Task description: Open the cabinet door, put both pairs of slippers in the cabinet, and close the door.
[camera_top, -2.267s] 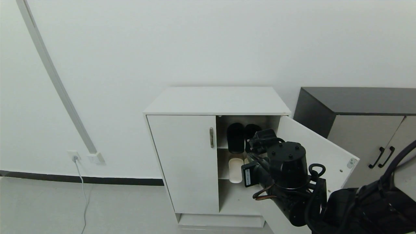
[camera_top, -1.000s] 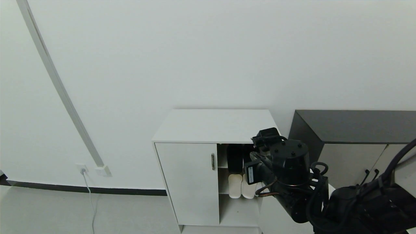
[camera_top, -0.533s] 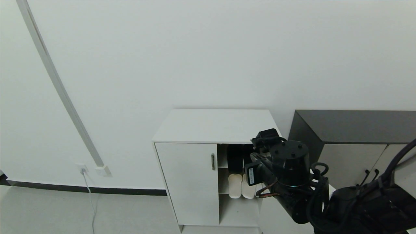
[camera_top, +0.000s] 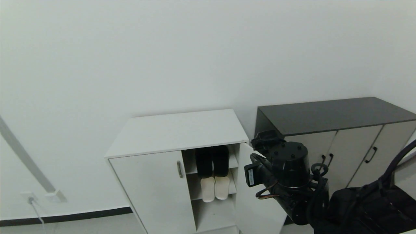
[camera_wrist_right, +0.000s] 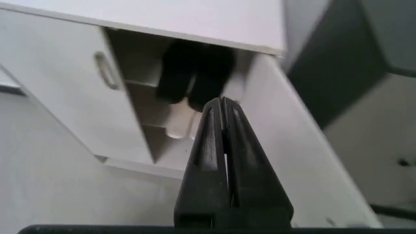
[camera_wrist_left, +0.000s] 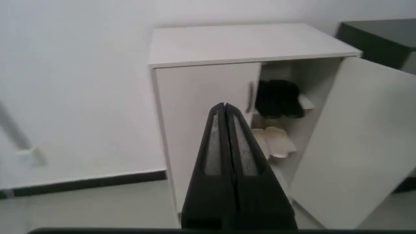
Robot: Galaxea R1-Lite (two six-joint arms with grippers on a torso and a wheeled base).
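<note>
Closing the door looks like the one step left. The left gripper (camera_wrist_left: 224, 107), fingers pressed together and empty, hangs back with the cabinet (camera_top: 175, 131) ahead of it. Left of the right gripper (camera_wrist_right: 223, 104) come the shut left door (camera_top: 152, 191), then both pairs inside: black slippers (camera_top: 213, 161) on the upper shelf, white slippers (camera_top: 215, 188) a shelf below. The open door (camera_top: 250, 211) stands just beside that gripper, likewise pinched shut on nothing; contact is unclear. Pressing the door's outer face near its free edge and following the hinge arc slowly should seat it flush without rebound.
</note>
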